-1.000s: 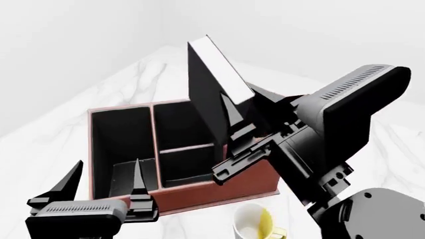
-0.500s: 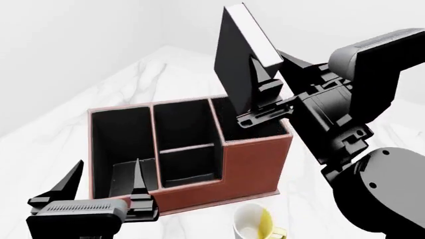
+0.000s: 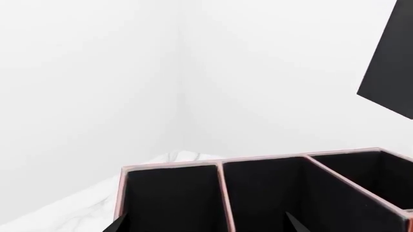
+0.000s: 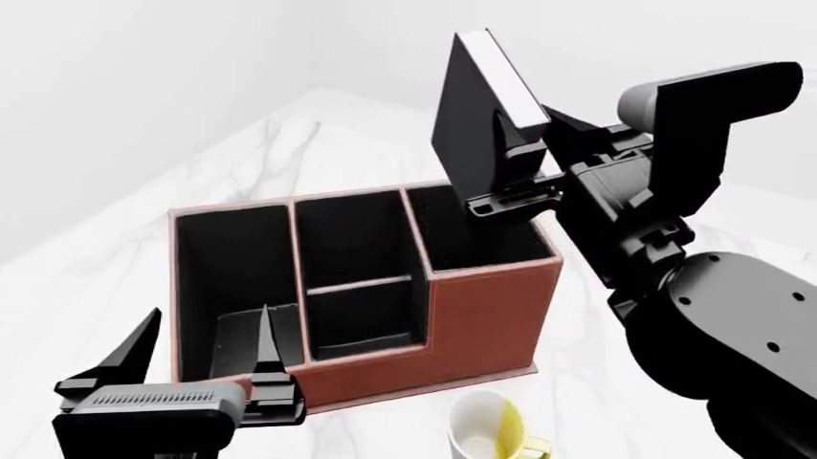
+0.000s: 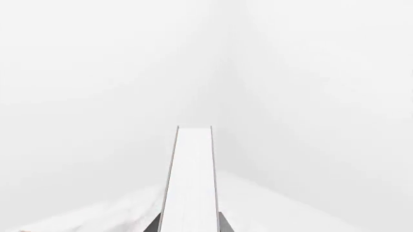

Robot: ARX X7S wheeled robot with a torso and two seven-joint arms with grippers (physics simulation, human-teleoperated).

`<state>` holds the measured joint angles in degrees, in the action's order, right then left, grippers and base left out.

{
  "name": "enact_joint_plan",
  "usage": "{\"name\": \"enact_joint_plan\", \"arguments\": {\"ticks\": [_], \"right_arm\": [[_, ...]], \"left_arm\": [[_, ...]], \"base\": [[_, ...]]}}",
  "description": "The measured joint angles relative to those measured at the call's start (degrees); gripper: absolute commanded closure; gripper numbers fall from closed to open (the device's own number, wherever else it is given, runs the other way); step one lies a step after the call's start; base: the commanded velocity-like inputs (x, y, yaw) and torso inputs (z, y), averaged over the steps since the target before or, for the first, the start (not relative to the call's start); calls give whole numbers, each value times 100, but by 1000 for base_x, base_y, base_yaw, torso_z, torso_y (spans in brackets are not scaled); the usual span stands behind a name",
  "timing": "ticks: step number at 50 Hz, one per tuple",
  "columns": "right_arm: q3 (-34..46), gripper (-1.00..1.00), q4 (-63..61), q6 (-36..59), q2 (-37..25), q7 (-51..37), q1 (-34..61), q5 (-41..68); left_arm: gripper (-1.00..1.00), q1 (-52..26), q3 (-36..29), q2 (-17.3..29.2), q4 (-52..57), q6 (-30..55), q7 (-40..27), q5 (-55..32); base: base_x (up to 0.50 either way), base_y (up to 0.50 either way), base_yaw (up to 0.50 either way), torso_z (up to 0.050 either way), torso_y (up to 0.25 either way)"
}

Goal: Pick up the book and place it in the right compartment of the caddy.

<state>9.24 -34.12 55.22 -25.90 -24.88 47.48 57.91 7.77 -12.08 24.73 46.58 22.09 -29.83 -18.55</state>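
The black book [image 4: 462, 129], white page edges [image 4: 502, 69] facing up and right, hangs tilted in the air above the back of the caddy's right compartment [image 4: 479, 232], clear of the rim. My right gripper [image 4: 526, 132] is shut on it near its lower end. In the right wrist view the page edges [image 5: 190, 179] run straight away from my right gripper [image 5: 188, 225], one finger on each cover. The reddish-brown caddy [image 4: 492, 316] stands on the marble table. My left gripper [image 4: 205, 330] hovers open, with nothing in it, in front of the caddy's left section [image 3: 171, 203]. A corner of the book [image 3: 395, 72] shows in the left wrist view.
A white-and-yellow mug [image 4: 492, 432] stands just in front of the caddy's right end, near the table's front edge. The marble table [image 4: 320, 134] runs back to white walls. The right arm's bulky links [image 4: 715, 335] fill the space right of the caddy.
My right gripper has carried the book rightward and upward, from over the middle section to above the right compartment. The left arm has stayed still.
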Motion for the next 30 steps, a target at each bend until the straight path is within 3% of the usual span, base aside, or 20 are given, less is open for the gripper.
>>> {"name": "enact_joint_plan", "arguments": {"ticks": [30], "right_arm": [[435,100,828,68,-20,237,144,-317]], "left_arm": [[-100,-20,-29,32,-34,-22,-36,-33]], "base": [[0,0,0,0,2]]}}
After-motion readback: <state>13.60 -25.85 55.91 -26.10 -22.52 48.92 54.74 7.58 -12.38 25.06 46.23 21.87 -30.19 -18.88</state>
